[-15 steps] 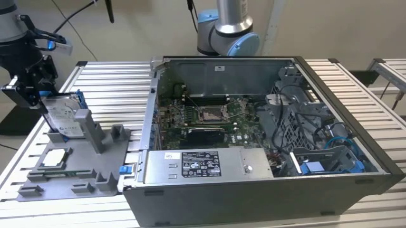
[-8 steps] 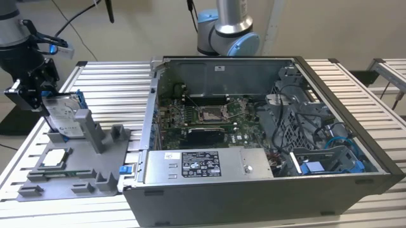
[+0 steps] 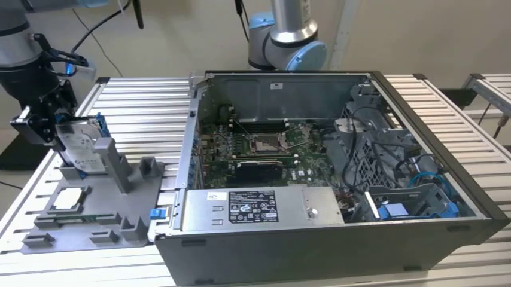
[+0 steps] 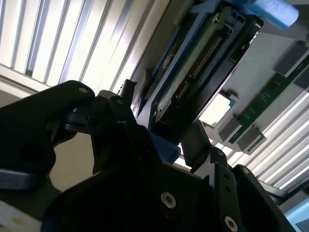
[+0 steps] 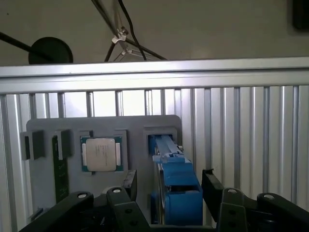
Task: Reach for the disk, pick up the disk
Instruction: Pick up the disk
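The gripper (image 5: 170, 182) holds its fingers (image 5: 129, 180) open, one on each side of the thin disk (image 5: 176, 171), which runs straight out between them.

I'm looking in on a robotics lab or test workshop here: a ribbed aluminium slat table (image 3: 143, 101) carries an opened grey metal desktop computer case (image 3: 319, 251) with its green motherboard (image 3: 255, 149) laid bare. Just beside the case, on the exterior view's left, sits a grey plastic fixture tray (image 3: 80, 240) with fitted pockets. Behind the case stands a silver-and-blue jointed robot arm (image 3: 288, 36), and black cables (image 3: 100, 27) hang against a plain beige wall (image 3: 415, 36).
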Controlling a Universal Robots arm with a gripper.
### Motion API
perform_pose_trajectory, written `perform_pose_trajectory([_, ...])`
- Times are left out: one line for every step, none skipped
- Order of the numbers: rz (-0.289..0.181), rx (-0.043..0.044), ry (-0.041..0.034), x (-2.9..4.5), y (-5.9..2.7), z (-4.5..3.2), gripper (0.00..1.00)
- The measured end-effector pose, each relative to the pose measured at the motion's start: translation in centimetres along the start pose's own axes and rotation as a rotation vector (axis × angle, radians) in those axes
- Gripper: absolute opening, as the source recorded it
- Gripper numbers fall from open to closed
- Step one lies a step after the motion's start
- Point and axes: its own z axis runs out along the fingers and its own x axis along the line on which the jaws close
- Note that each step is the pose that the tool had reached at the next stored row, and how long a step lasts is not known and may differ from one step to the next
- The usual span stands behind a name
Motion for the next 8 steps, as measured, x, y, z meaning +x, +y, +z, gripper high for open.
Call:
perform_pose_trajectory([0.0,0.0001,0.0,0.0,0.0,0.07,1.0])
perform_pose_trajectory([0.0,-0.0001,0.0001,0.0,0.0,0.1,1.0])
perform_pose_trajectory([0.0,0.0002,-0.0001,0.0,-0.01,0.18,1.0])
perform_pose_trajectory([0.0,0.0001,-0.0001,0.0,0.0,0.26,1.0])
perform_pose_trajectory([0.0,0.0001,0.0,0.0,0.0,0.35,1.0])
perform_pose_trajectory([0.0,0.0001,0.0,0.0,-0.01,0.44,1.0])
perform_pose_trajectory([0.0,0.0001,0.0,0.0,-0.01,0.53,1.0])
perform_pose_trajectory([0.0,0.0001,-0.0001,0.0,-0.01,0.59,1.0])
